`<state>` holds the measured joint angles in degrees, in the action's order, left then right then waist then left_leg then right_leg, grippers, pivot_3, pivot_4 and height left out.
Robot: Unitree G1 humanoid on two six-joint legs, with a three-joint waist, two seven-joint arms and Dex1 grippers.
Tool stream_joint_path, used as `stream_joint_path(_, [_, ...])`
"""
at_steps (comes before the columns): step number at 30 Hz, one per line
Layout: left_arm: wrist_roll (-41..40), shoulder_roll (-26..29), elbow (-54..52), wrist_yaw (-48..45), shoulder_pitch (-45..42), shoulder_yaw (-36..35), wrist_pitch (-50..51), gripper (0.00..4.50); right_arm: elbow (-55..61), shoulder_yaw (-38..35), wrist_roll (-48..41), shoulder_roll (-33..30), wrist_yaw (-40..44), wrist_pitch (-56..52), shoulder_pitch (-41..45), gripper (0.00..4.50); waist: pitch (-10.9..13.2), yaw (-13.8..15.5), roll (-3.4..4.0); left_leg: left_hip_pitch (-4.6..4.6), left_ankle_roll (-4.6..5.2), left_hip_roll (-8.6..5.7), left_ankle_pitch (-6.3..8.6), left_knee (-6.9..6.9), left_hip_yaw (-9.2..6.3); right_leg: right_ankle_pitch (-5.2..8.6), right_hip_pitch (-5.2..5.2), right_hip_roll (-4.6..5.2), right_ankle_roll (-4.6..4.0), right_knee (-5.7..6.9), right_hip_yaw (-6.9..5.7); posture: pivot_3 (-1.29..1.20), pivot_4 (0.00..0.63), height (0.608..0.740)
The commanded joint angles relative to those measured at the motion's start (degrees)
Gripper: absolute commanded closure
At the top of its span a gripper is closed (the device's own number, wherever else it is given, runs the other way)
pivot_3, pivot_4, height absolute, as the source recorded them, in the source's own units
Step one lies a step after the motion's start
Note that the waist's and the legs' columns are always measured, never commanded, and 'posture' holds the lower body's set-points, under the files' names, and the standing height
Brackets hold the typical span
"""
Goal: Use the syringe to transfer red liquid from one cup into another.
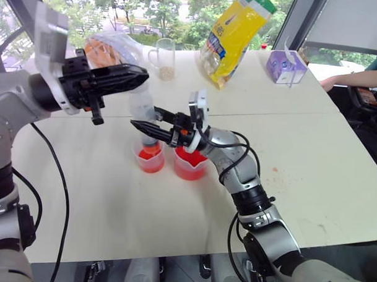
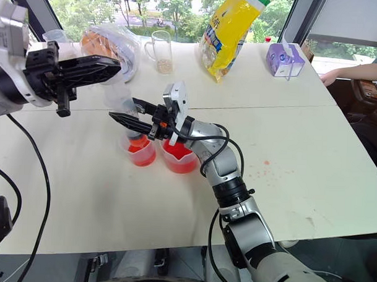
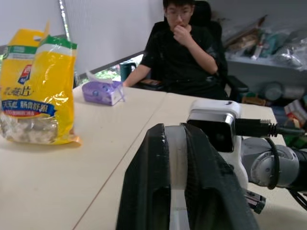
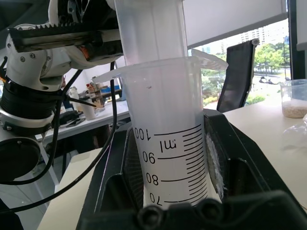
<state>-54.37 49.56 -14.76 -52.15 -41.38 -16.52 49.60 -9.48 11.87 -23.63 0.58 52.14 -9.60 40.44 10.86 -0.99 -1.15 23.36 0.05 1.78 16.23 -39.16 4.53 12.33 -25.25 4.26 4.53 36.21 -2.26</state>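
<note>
The clear syringe [image 1: 142, 106] stands upright with its tip down in the smaller cup [image 1: 150, 160], which holds red liquid [image 1: 151, 164]. My right gripper [image 1: 146, 120] is shut on the syringe's marked barrel [image 4: 165, 143]. My left gripper [image 1: 140, 78] reaches in level from the left. It is shut on the plunger's top above the barrel, and a pale strip [image 3: 176, 163] shows between its fingers. The wider spouted cup [image 1: 191, 166], also red inside, stands close to the smaller cup on its right.
On the white table [image 1: 299, 151], a yellow snack bag [image 1: 235, 31], a handled clear mug [image 1: 163, 56], a purple tissue box [image 1: 285, 65] and a plastic-wrapped item [image 1: 111, 48] stand along the far side. A seated person's arm [image 1: 358, 79] rests at the far right corner.
</note>
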Motion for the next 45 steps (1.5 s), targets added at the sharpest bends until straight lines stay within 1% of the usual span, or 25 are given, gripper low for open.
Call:
stream_joint_path(1, [0.69, 0.90, -1.93, 0.18, -0.41, -0.35, -1.45, 4.38, 0.96, -0.35, -0.45, 0.83, 0.60, 1.08, 1.06, 3.13, 0.00, -0.01, 0.00, 0.00, 0.00, 0.00, 0.00, 0.00, 0.00, 0.00, 0.00, 0.00, 0.00, 0.00, 0.00, 0.00, 0.150, 0.740])
stream_joint_path(5, [1.99, 1.06, -2.59, -0.61, 1.51, 0.61, -1.99, 4.38, 1.20, -0.96, -0.63, 0.91, 0.30, 0.90, 2.56, 3.13, 0.00, -0.03, 0.00, 0.00, 0.00, 0.00, 0.00, 0.00, 0.00, 0.00, 0.00, 0.00, 0.00, 0.00, 0.00, 0.00, 0.150, 0.740])
stream_joint_path(10, [6.24, 2.40, -3.68, -3.18, 5.28, 3.04, -5.60, 4.38, 0.82, -2.73, -0.77, 1.13, -0.84, 1.48, 6.15, 3.13, 0.00, -0.11, 0.01, 0.00, 0.00, 0.00, 0.00, 0.01, 0.00, 0.00, -0.01, 0.00, -0.01, 0.00, 0.00, 0.00, 0.150, 0.740])
stream_joint_path(18, [6.25, 2.82, -4.20, -3.31, 7.10, 3.75, -7.14, 4.38, 0.09, -4.82, -1.03, 0.84, -1.68, 1.76, 9.50, 3.13, 0.01, 0.04, 0.01, 0.01, 0.00, 0.00, 0.00, 0.01, 0.01, 0.00, -0.02, 0.01, -0.01, -0.02, 0.00, 0.00, 0.150, 0.740])
stream_joint_path(26, [6.23, 2.69, -4.64, -3.09, 8.87, 4.24, -7.47, 4.38, 1.90, -6.35, -2.58, 0.10, -2.62, -0.78, 11.56, 3.13, 0.01, -0.05, 0.01, 0.02, 0.00, 0.01, 0.00, 0.01, 0.01, 0.00, -0.03, 0.01, -0.01, -0.01, 0.00, 0.00, 0.150, 0.740])
stream_joint_path(31, [6.86, 2.76, -4.34, -3.11, 9.22, 4.69, -7.88, 4.38, 2.29, -6.80, -2.89, -0.33, -2.76, -1.79, 11.75, 3.13, 0.01, -0.03, 0.01, 0.02, 0.00, 0.01, 0.00, 0.02, 0.01, 0.00, -0.03, 0.01, -0.01, -0.02, 0.00, 0.00, 0.150, 0.740])
stream_joint_path(36, [6.69, 2.50, -3.24, -2.35, 7.46, 4.60, -7.34, 4.38, 2.92, -5.52, -2.44, -0.56, -2.08, -2.91, 10.10, 3.13, 0.01, -0.02, 0.01, 0.02, 0.00, 0.01, 0.00, 0.02, 0.01, 0.00, -0.03, 0.01, -0.01, -0.02, 0.00, 0.00, 0.150, 0.740])
stream_joint_path(39, [5.74, 2.36, -2.13, -1.81, 5.58, 4.01, -6.32, 3.22, 3.63, -3.84, -1.91, -0.88, -1.28, -4.16, 8.34, 3.13, 0.01, 0.07, 0.01, 0.02, 0.00, 0.00, 0.00, 0.02, 0.01, 0.00, -0.03, 0.01, -0.01, -0.02, 0.00, 0.00, 0.150, 0.740])
stream_joint_path(40, [5.70, 2.40, -1.93, -1.83, 5.27, 3.85, -6.22, 2.78, 3.86, -3.51, -1.90, -0.89, -1.16, -4.55, 7.92, 3.13, 0.00, 0.07, 0.01, 0.02, 0.01, 0.00, 0.00, 0.02, 0.01, 0.00, -0.02, 0.01, -0.01, -0.02, 0.00, 0.00, 0.150, 0.740])
stream_joint_path(43, [5.78, 2.48, -1.53, -1.74, 4.68, 3.14, -6.17, 1.21, 4.42, -3.07, -1.95, -0.75, -1.10, -5.47, 7.12, 3.13, 0.01, -0.02, 0.02, 0.02, 0.01, 0.00, 0.01, 0.02, 0.01, 0.00, -0.03, 0.01, -0.01, -0.03, 0.00, 0.00, 0.150, 0.740])
stream_joint_path(45, [5.45, 2.52, -0.90, -1.41, 3.98, 2.16, -5.95, 0.40, 4.70, -2.71, -1.96, -0.74, -1.10, -5.86, 6.62, 3.13, 0.01, -0.15, 0.02, 0.02, 0.01, 0.01, 0.01, 0.03, 0.01, 0.00, -0.05, -0.01, -0.01, -0.02, 0.00, 0.00, 0.150, 0.740])
